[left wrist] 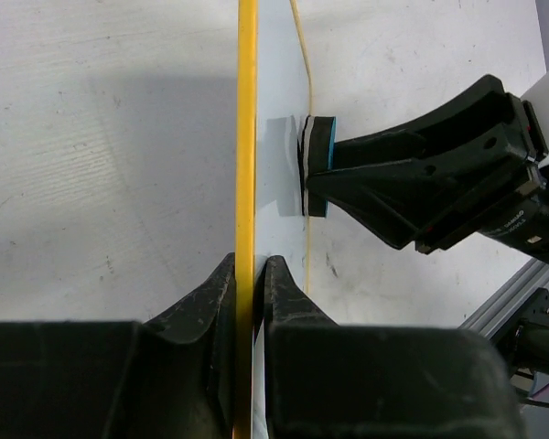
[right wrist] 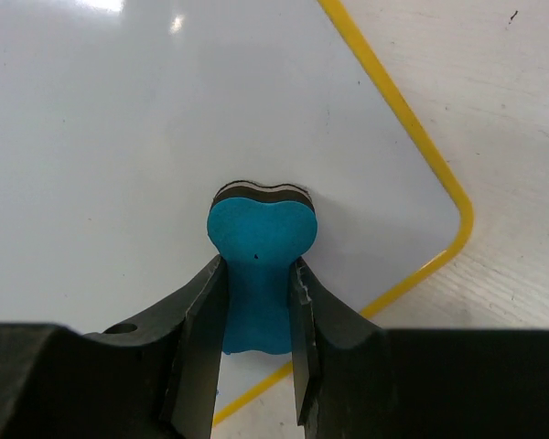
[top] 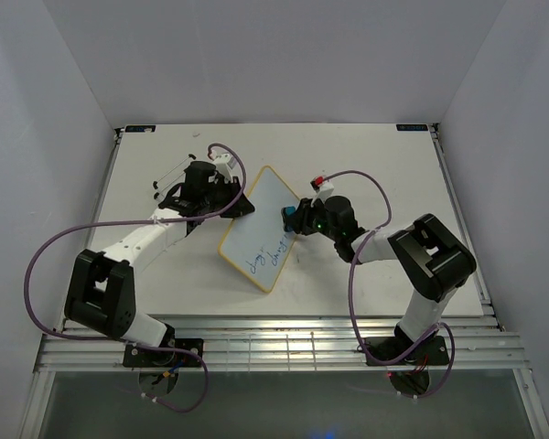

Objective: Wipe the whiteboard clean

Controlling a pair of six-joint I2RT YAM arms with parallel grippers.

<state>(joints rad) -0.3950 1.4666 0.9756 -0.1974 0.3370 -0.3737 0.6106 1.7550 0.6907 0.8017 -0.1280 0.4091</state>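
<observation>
The whiteboard [top: 261,227] lies tilted in the middle of the table, with blue handwriting near its front corner. My left gripper [top: 239,205] is shut on its yellow frame [left wrist: 247,165] at the left edge, seen edge-on in the left wrist view. My right gripper [top: 299,219] is shut on the blue bone-shaped eraser [right wrist: 259,265] and presses its black-and-white felt end against the white surface [right wrist: 119,165] near the board's right corner. The eraser also shows in the left wrist view [left wrist: 316,165].
The white table [top: 393,174] has walls close on the left, back and right. Purple cables loop from both arms. An aluminium rail [top: 284,352] runs along the near edge by the arm bases.
</observation>
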